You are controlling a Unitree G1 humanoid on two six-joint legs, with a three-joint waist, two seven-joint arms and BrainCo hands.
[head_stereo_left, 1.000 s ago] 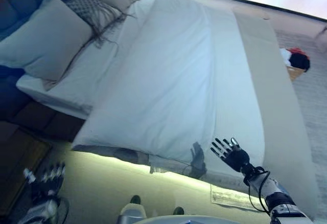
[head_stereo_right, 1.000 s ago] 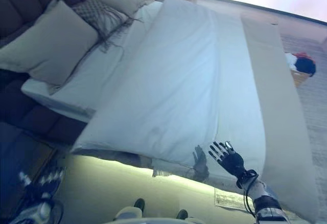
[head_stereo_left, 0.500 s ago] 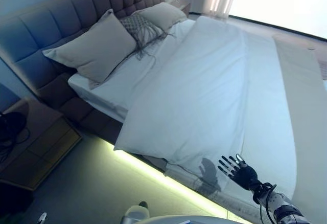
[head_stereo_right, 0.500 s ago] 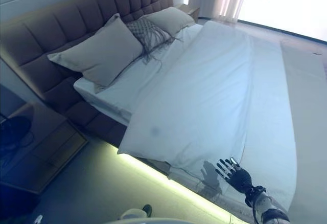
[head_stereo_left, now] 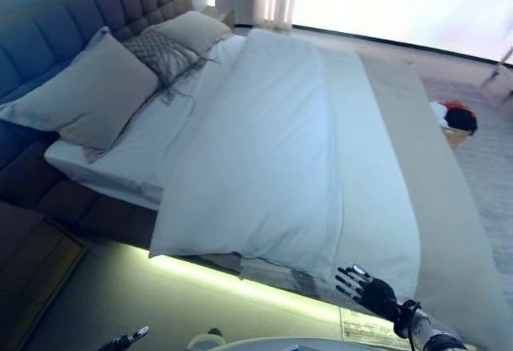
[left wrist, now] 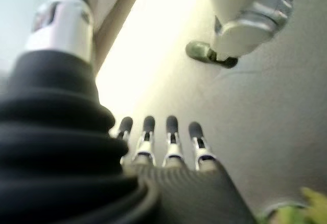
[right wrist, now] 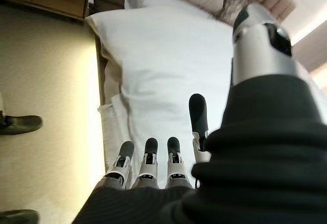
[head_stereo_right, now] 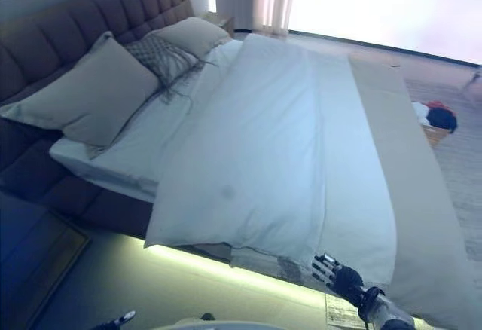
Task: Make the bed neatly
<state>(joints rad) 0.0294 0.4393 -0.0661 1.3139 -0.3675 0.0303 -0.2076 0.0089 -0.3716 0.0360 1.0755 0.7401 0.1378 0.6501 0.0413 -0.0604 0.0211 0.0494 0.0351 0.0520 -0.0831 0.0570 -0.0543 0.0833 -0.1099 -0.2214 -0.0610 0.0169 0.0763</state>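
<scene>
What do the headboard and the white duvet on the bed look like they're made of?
The headboard looks upholstered: padded, tufted squares in a matte brownish fabric or leatherette; which one is unclear. The duvet looks like soft woven cloth, probably cotton, matte white with gentle creases and a limp drooping edge.

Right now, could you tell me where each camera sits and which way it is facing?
Left eye view: on the head, looking down at the bed, white duvet and pillows; the open right hand shows low right.
Right eye view: beside it, same scene, slightly offset.
Left wrist view: on the left arm, facing the floor; the left hand hangs open.
Right wrist view: on the right arm, looking along straight fingers at the duvet edge.
The eye views and the right wrist view share the duvet.
</scene>
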